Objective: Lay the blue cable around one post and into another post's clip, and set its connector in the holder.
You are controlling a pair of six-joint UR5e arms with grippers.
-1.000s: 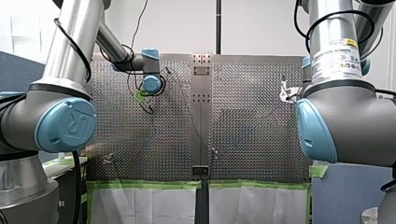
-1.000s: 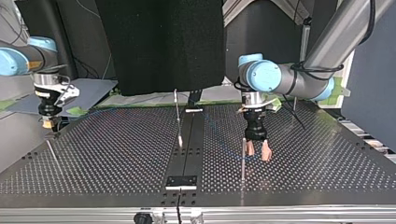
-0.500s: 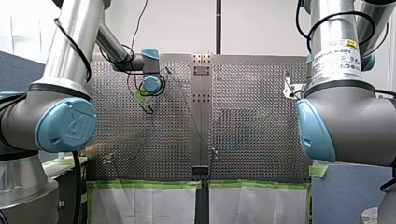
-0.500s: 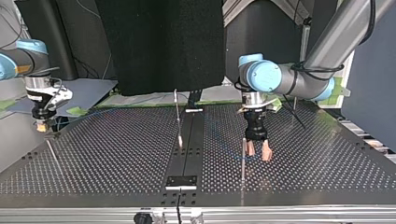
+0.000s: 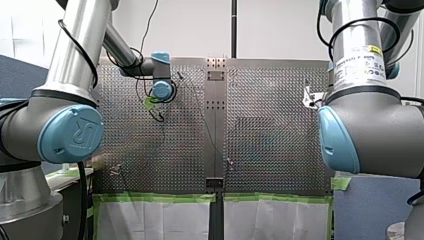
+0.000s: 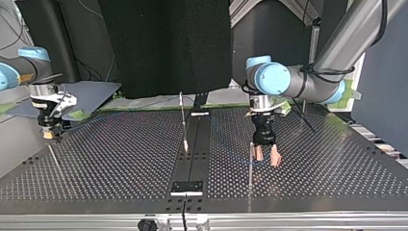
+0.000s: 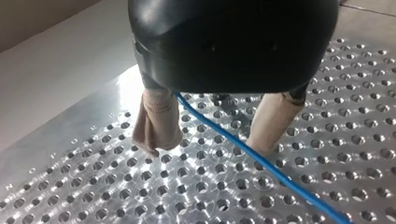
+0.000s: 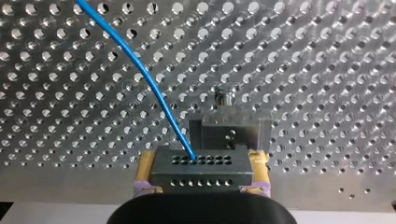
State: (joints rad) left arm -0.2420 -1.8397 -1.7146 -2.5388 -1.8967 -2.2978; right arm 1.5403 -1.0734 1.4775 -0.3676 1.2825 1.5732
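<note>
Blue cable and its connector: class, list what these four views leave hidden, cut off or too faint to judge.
- Left wrist view: the blue cable passes between my left gripper's open fingers, then vanishes under its black body.
- Right wrist view: the connector, clamped in my right gripper, covers the holder's lower part.
- Front view: my right arm hides most of that gripper.
- Top view: cable too faint to trace round the post.

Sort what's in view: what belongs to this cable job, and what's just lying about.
For the job: blue cable; connector, shut in my right gripper; holder ahead of it; post beside my left gripper, which is open astride the cable; middle post.
Lying about: green tape; black cloth.
</note>
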